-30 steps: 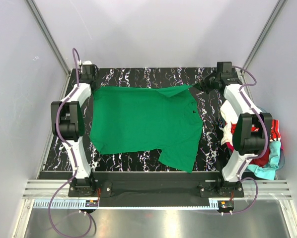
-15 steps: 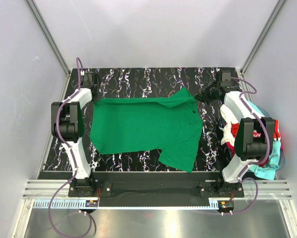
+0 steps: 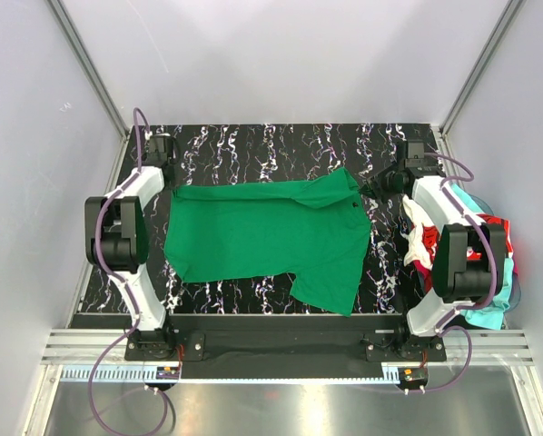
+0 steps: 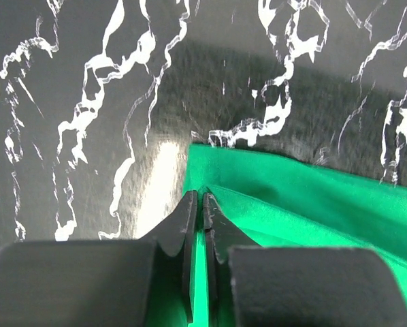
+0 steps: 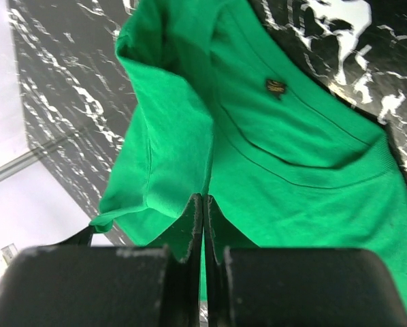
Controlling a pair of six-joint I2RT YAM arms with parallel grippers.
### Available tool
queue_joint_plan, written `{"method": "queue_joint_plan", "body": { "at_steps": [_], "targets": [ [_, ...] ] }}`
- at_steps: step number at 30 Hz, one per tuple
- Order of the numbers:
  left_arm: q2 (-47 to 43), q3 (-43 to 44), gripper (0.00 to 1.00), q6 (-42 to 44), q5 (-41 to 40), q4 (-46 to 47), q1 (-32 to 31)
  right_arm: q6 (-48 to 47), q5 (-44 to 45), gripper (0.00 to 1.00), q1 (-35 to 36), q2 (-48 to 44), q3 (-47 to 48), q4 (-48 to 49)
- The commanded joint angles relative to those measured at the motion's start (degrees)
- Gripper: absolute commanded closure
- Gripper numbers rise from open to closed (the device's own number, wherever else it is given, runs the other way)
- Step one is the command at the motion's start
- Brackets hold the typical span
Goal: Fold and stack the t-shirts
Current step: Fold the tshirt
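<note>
While both arms rise from the near edge with elbows bowed outward, their forearms reach to the far half of the table (image 3: 253,145) and the wrists tip down toward the cloth. By the right arm, at the table's right edge, sits a bunched pile: white shirt (image 3: 423,238), red shirt (image 3: 496,259), turquoise shirt (image 3: 485,313) nearest. Green shirt (image 3: 262,241) lies spread mid-table between the arms. Its long axis runs left-right, with the collar to the right and the hem to the left. One sleeve points at the near edge. The far edge is raised and creased. Left gripper (image 4: 203,199) has its fingers pressed together on the shirt's far-left hem corner, green cloth showing between the tips, the rest of the shirt trailing off to its right. Right gripper (image 5: 203,197) is pinching a fold of the far-right shoulder and sleeve near the collar, the fabric bunched ahead of the tips.
</note>
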Motion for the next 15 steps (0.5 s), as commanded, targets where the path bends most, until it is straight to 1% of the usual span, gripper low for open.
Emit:
{"method": "queue_joint_plan", "body": {
  "at_steps": [1, 3, 4, 5, 6, 7, 8, 9, 10, 11, 12, 13, 14, 15],
  "targets": [
    [-4.44, -2.55, 0.91, -1.55, 1.51, 0.79, 0.39, -1.27, 0.82, 1.00, -0.38, -2.76, -0.74, -0.97],
    [-5.84, -3.44, 0.83, -3.49, 0.72, -0.79, 0.39, -1.62, 0.64, 1.00, -0.38, -3.20, -1.35, -1.58],
    [-6.63, -4.75, 0.79, -6.37, 0.45, -1.41, 0.48, -2.23, 0.64, 1.00, -0.38, -3.38, -1.62, -1.67],
    [-8.64, -5.72, 0.70, -8.31, -0.07, -2.63, 0.39, -2.58, 0.82, 1.00, -0.38, -3.64, -1.88, -1.85],
    [-10.05, -6.77, 0.48, -13.90, -0.77, -3.69, 0.65, -2.76, 0.65, 1.00, -0.47, -3.64, -2.66, -1.68],
    [-11.55, -8.96, 0.44, -16.57, -1.39, -4.83, 0.65, -2.93, 0.47, 1.00, -0.55, -3.47, -2.93, -1.59],
    [-15.04, -10.37, 0.39, -19.03, -1.48, -5.28, 0.74, -2.85, -0.31, 1.00, -0.47, -3.29, -3.20, -1.15],
    [-16.99, -12.21, 0.33, -21.58, -0.96, -5.11, 0.74, -2.85, -0.93, 1.00, -0.55, -3.03, -3.37, -1.06],
    [-18.93, -15.54, 0.24, -26.04, -0.08, -4.67, 1.09, -3.11, -1.63, 1.00, -0.55, -2.76, -3.38, -0.62],
    [-21.99, -16.70, 0.23, -28.35, 2.01, -4.66, 1.96, -3.29, -2.51, 1.00, -0.55, -2.41, -3.29, -0.45],
    [-23.07, -19.15, 0.22, -32.37, 3.69, -4.06, 2.58, -3.46, -2.87, 1.00, -0.47, -2.32, -3.03, -0.36],
    [-23.95, -20.13, 0.25, -34.33, 5.88, -3.35, 3.37, -3.81, -2.96, 1.00, -0.55, -2.41, -2.94, -0.36],
    [-25.00, -21.10, 0.25, -35.91, 9.99, -1.69, 4.86, -4.16, -3.39, 1.00, -0.64, -2.32, -2.85, -0.36],
    [-25.18, -23.02, 0.27, -38.80, 11.86, -0.02, 5.57, -4.51, -3.75, 1.00, -0.56, -2.50, -2.85, -0.36]
  ]
}}
